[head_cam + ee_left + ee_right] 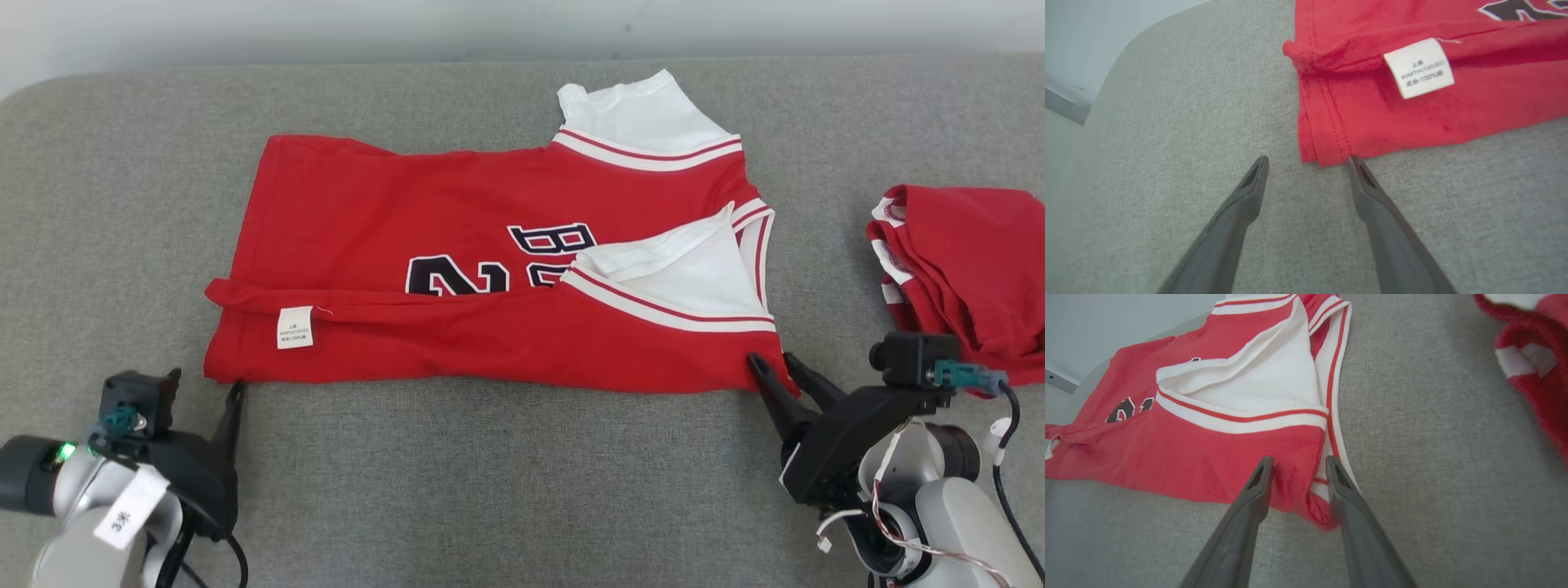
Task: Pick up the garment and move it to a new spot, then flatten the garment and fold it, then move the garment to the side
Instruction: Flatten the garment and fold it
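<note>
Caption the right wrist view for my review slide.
Right gripper straddles a corner of the red jersey on the grey surface, fabric bunched between its fingers.

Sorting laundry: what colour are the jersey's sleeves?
White sleeves, red-striped trim where they join the body; clearest in head view.

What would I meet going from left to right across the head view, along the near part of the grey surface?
left gripper → white care label → black number print → right gripper → bundled red garment
</note>
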Motion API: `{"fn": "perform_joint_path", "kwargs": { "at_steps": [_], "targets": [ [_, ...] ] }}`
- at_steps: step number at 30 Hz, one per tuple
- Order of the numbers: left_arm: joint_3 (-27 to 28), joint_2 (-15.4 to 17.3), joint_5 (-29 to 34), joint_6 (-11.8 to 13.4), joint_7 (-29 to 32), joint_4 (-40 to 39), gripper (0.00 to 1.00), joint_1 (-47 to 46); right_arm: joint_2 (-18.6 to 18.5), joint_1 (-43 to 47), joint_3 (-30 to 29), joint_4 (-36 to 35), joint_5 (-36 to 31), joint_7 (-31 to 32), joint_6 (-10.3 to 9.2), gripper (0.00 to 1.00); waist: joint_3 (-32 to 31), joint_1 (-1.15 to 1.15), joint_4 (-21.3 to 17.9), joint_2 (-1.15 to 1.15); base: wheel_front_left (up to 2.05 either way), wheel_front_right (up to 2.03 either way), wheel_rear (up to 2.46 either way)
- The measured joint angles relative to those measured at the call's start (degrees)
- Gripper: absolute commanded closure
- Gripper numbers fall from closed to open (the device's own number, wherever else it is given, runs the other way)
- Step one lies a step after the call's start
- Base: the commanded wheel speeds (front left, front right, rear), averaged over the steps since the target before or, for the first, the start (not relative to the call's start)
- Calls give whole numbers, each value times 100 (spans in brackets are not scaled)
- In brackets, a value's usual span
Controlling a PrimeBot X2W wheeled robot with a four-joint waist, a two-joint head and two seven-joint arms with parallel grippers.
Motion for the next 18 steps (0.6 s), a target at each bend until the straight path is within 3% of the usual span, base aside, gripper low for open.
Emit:
{"fn": "perform_joint_path", "kwargs": {
  "at_steps": [6,7,10,14,15,16,17,18],
  "targets": [
    [0,8,-92,-192,51,119,1,-298,-36,-91,15,-38,-31,9,2,41,112,0,-38,0,0,0,0],
    [3,8,-92,-192,60,124,15,-313,-41,-97,23,-37,-31,40,2,44,128,0,-48,0,0,0,0],
    [-25,-30,-93,-209,115,198,32,-345,-54,-158,16,-30,-31,49,3,47,160,0,-70,0,0,0,0],
    [-35,-35,-120,-250,146,290,43,-411,-57,-177,15,-27,-31,49,5,50,168,0,-74,0,0,0,0],
    [-49,-52,-120,-253,147,299,51,-414,-60,-177,0,-21,-31,47,5,53,165,0,-69,0,0,0,0],
    [-62,-73,-121,-296,147,313,55,-416,-69,-175,-13,-7,-31,47,5,60,157,0,-60,0,0,0,0],
    [-76,-90,-122,-300,147,334,65,-416,-80,-172,-23,5,-31,47,5,84,146,0,-50,0,0,0,0],
    [-81,-103,-132,-302,148,358,81,-416,-89,-172,-27,20,-31,47,5,100,132,0,-39,0,0,0,0]
  ]
}}
